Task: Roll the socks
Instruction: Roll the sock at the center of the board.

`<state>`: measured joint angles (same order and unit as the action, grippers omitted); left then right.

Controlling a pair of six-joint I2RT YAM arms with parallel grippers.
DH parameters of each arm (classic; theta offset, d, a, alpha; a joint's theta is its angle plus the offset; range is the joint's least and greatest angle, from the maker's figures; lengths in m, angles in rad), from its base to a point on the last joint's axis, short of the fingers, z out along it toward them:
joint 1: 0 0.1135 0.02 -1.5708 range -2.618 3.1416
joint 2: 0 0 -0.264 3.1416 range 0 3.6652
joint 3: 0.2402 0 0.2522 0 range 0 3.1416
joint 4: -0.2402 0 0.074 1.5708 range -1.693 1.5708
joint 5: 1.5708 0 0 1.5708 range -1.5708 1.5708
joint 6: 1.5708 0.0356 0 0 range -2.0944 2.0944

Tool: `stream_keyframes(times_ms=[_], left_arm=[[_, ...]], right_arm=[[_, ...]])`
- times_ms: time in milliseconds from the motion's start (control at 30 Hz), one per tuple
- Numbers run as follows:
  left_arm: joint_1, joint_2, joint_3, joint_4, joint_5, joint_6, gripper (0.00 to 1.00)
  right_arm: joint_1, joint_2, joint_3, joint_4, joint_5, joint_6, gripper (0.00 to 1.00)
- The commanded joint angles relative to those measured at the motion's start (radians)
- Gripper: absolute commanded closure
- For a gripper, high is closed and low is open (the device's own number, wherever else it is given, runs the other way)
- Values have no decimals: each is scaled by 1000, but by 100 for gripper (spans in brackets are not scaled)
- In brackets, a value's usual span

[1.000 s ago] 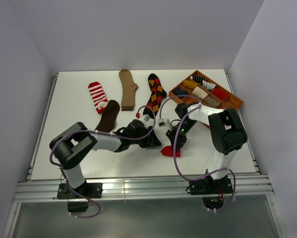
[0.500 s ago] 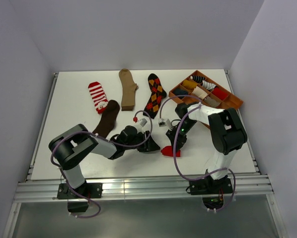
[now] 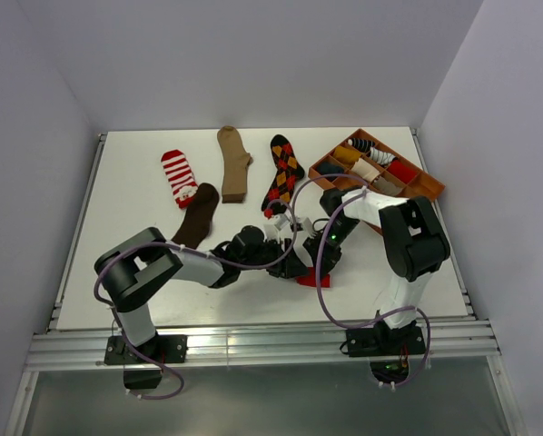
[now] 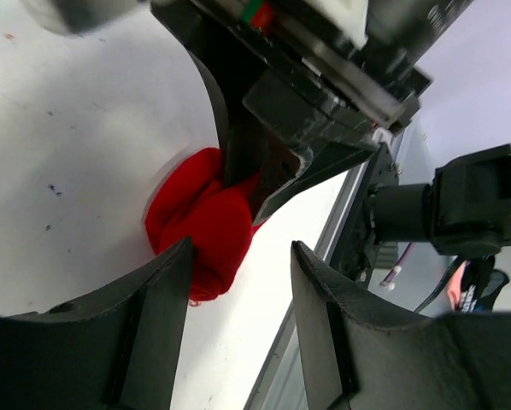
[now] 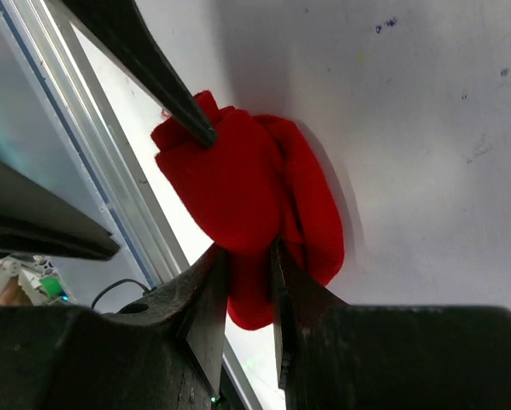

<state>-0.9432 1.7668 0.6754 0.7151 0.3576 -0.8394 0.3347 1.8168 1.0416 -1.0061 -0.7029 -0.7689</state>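
Fingers of your right gripper are narrowly pinched on the bunched red sock near the table's front edge. Your left gripper stands wide around the sock, possibly brushing it.

The top camera sits high behind the arms, far off, looking down on the whole table. The left wrist camera looks past the left gripper, very close to the tabletop. The right wrist camera looks past the right gripper, maybe even closer. All three share the red sock, near the table's 5 o'clock.
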Motion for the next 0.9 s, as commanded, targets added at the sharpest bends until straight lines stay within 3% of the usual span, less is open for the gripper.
stream_keyframes(times_ms=[0,467,867], left_arm=[[-19,28,41,-43,29,72,46],[-40,56,113,-258,-42,158,48],[-42,56,145,-270,-31,73,49]], right_arm=[[-16,41,5,43,140,-17,79],[-23,62,18,24,134,-9,79],[-22,70,26,20,135,3,79]])
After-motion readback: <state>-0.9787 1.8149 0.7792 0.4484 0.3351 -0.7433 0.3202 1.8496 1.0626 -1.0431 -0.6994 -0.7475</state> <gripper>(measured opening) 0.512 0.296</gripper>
